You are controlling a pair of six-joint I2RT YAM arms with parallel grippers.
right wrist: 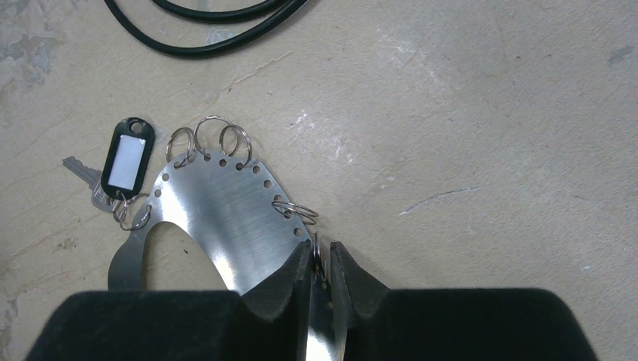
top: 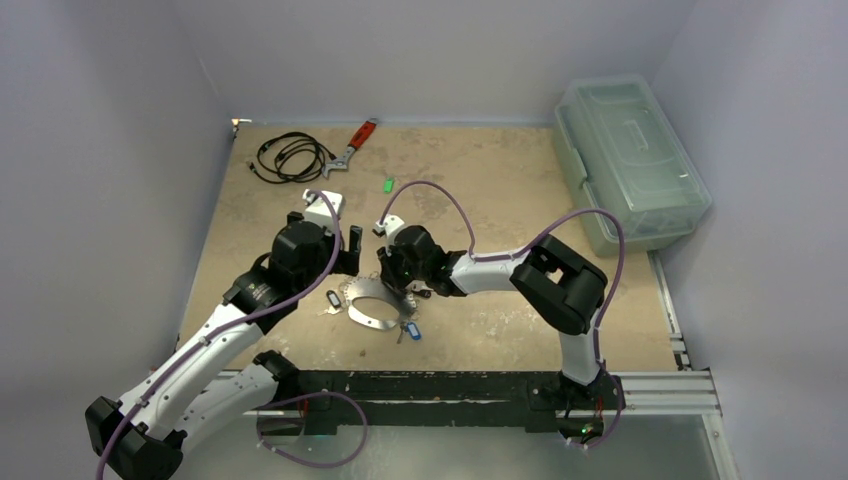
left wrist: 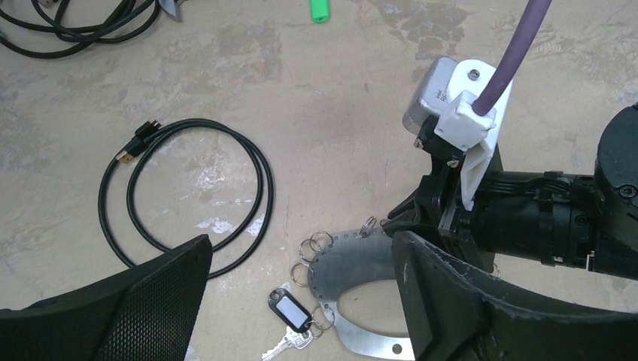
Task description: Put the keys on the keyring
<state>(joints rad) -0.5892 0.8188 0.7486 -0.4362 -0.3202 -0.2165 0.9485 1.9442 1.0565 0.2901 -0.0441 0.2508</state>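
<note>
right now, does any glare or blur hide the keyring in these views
top external: dim even light, keyring small, partly under the right gripper; left wrist: table sharp, near fingers dark and soft; right wrist: bright sheen on the keyring's metal, holes readable, nothing hidden by glare

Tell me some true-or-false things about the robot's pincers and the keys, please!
1. The right pincer is at the edge of the keyring. True.
2. The left pincer is holding the black-tagged key. False: the left pincer is open and holds nothing, and that key lies on the table right by the keyring.
3. The green-tagged key lies apart from the keyring, farther back on the table. True.
4. The red-handled wrench lies on top of the keyring. False: it lies at the far side of the table, next to the black cable.
</note>
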